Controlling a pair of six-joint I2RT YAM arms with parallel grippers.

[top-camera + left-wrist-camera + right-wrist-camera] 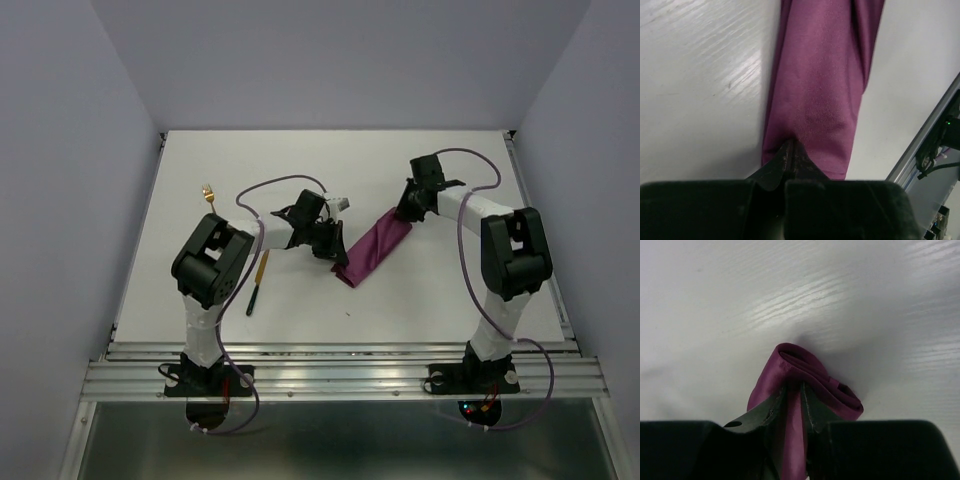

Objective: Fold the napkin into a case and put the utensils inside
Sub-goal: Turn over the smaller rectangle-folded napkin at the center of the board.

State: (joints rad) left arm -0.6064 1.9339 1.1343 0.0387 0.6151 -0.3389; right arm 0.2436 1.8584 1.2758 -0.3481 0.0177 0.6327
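Bare white table [450, 300] lies open all round the case [372, 248], which runs diagonally between my grippers, well inside the table's edges. My left gripper [791, 148] is clenched on its near end. My right gripper [793, 390] pinches its folded far end. The knife [257, 283] lies apart, to the left.

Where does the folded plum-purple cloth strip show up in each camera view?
Top external: the plum-purple cloth strip lies diagonally mid-table, between the left gripper and right gripper.
Left wrist: the strip runs up from the left gripper, filling upper centre.
Right wrist: its bunched end sits lower centre, pinched by the right gripper.
Shared landmark: the white tabletop.
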